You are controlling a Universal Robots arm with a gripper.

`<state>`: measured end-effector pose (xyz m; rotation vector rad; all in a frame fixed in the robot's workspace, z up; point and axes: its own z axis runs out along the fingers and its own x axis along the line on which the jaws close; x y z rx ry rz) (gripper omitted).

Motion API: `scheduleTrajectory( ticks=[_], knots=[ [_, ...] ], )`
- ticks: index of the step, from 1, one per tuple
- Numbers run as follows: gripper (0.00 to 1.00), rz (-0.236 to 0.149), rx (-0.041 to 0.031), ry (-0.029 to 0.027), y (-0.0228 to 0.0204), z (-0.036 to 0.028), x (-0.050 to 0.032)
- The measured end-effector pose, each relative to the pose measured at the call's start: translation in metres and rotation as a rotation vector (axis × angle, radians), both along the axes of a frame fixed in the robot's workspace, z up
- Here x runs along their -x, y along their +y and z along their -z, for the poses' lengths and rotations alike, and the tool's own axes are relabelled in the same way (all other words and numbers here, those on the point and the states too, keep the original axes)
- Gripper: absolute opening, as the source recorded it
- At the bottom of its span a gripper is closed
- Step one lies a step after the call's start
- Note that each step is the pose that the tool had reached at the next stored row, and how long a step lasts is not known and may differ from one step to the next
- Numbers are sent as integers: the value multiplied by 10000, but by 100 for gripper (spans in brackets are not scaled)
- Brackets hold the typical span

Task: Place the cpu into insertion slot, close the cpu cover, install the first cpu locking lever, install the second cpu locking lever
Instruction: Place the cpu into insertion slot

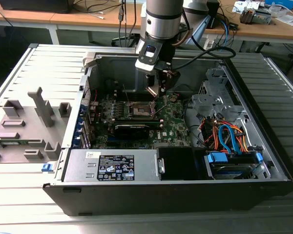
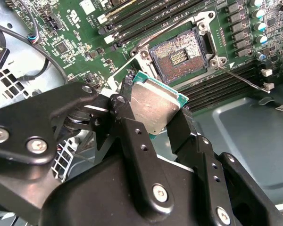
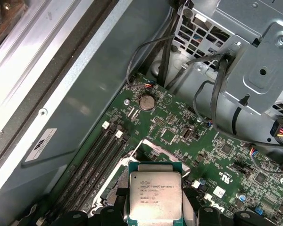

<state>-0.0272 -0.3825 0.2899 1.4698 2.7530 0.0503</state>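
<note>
Step 1 underway: tool (image 2: 153, 112) grips cpu (image 2: 155, 104) by its edges.
Insertion slot (image 2: 178, 56) bare, nothing seated; other 3 steps undone.

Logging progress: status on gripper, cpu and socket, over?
Gripper shut on cpu, held off the motherboard. Insertion slot open, contacts bare, cpu not seated. Nothing seen over the slot.

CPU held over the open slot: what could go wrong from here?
The cpu is pinched by its edges in the gripper; it could slip. The slot lies bare with contacts exposed, so a skewed or offset landing might bend them. The open lever beside the slot could snag.
</note>
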Motion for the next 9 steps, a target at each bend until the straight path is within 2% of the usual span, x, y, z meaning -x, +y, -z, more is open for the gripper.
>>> scheduleTrajectory(
  ticks=[9],
  knots=[
    [54, 132, 0, 0, 0, 3, 0]
  ],
)
